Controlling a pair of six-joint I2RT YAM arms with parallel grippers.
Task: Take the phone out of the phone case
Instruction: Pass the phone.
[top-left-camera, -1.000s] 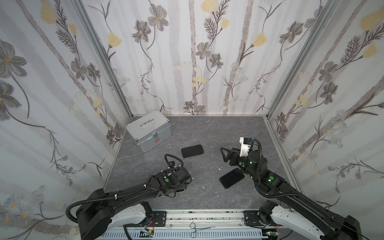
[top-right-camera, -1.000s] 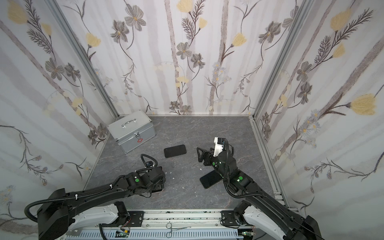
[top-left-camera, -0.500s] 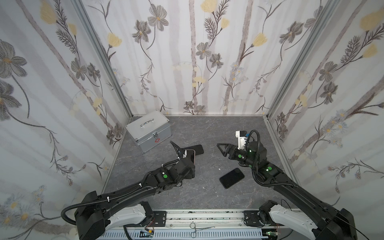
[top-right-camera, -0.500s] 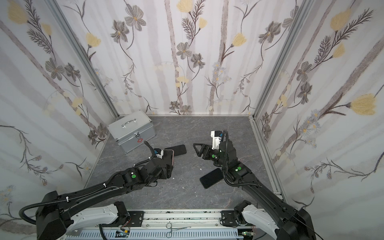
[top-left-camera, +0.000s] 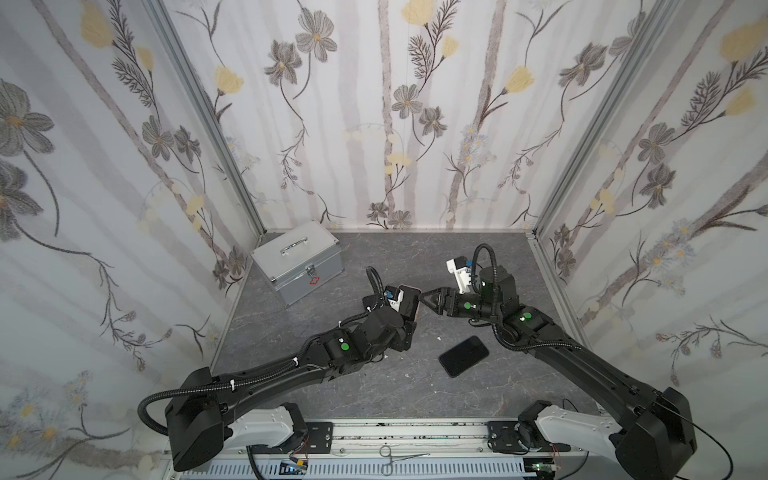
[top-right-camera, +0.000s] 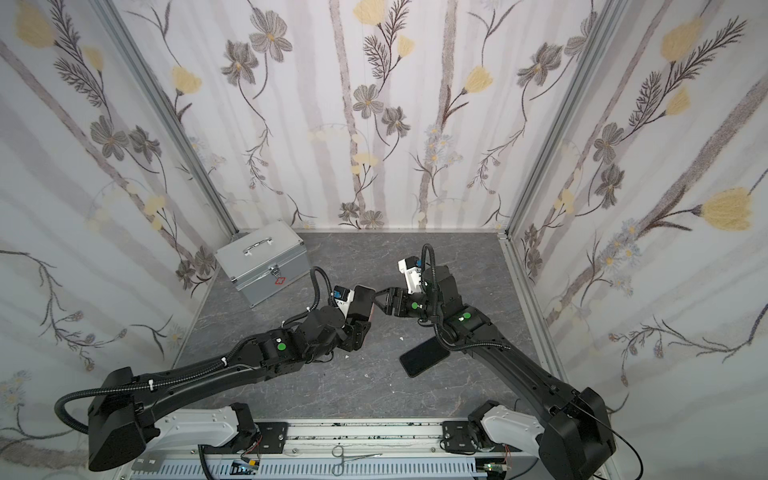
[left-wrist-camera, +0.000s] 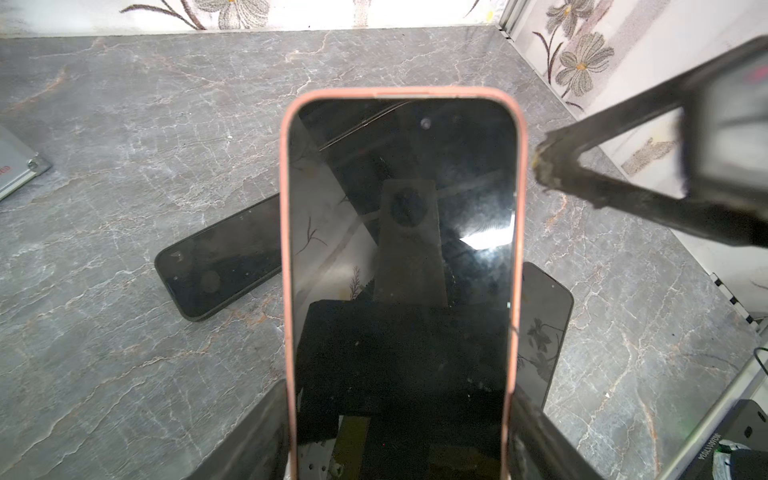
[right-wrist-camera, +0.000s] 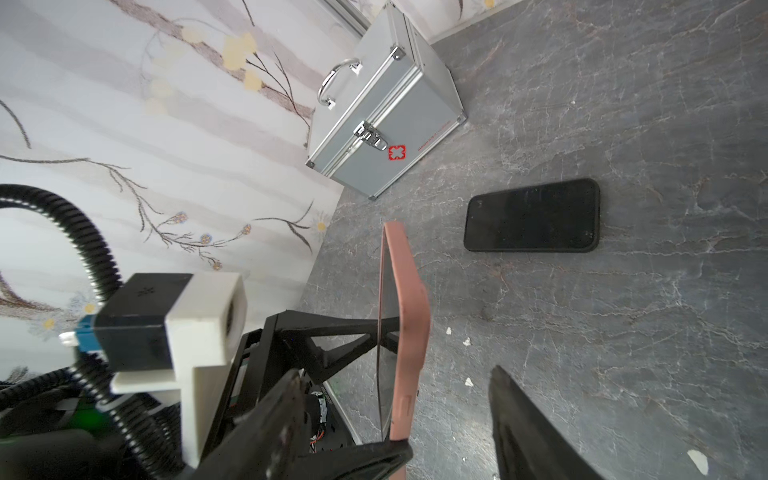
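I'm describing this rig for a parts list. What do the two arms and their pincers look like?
Both the left arm and right arm are black on white base housings, with round green dots at the joints and black ribbed cable hoses looping near the wrists. Each wrist carries a white camera mount. The left pincer and right pincer have black triangular open-frame fingers.

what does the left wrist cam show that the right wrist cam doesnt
Left wrist only: the phone screen face-on in its pink case, plus a second black phone partly hidden behind it. Right wrist only: the silver box handle and latch, the left arm's camera mount, and the right gripper open with a finger either side of the case. Shared: the cased phone in the left gripper, and the black phone near the box.
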